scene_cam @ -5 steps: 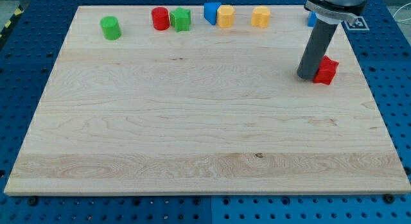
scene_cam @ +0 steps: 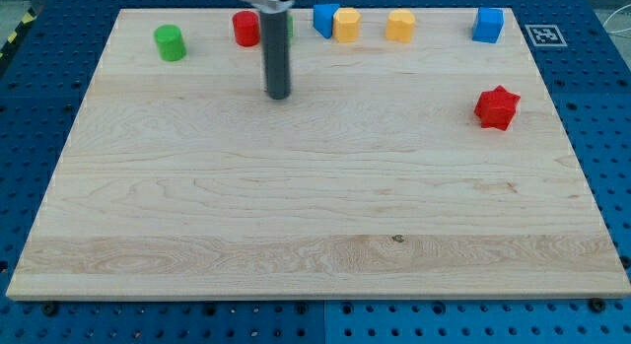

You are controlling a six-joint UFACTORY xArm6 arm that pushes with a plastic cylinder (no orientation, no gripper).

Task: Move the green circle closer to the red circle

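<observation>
- While my tip [scene_cam: 280,95] rests on the bare counter [scene_cam: 296,206], it touches no block; a plain rod, it has no gripper to judge.
- Green circle [scene_cam: 171,42] sits near the view's top left, well apart from the red circle [scene_cam: 245,28].
- Red circle stands just above-left of the rod.
</observation>
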